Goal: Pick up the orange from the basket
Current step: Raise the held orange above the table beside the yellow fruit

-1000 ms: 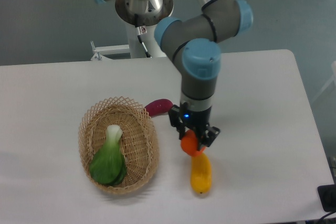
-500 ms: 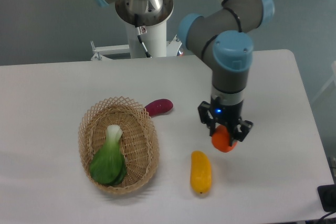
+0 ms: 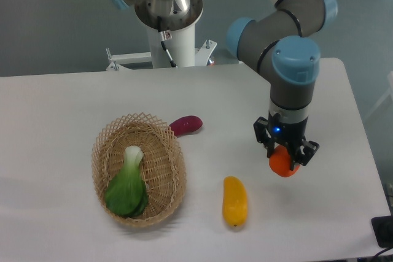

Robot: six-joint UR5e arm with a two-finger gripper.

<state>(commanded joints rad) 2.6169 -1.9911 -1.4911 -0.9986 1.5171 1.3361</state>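
Arm's jaws (image 3: 285, 153) pinching the orange (image 3: 282, 164) above the white counter (image 3: 73, 102), well right of the wicker basket (image 3: 139, 170). Basket holds a bok choy (image 3: 127, 188); a yellow fruit (image 3: 235, 200) and purple vegetable (image 3: 185, 125) lie beside it.

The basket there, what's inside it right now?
Inside the basket lies one leafy green bok choy. No orange there: the gripper holds the orange over the table. Whatever lies beneath the leaves is hidden.
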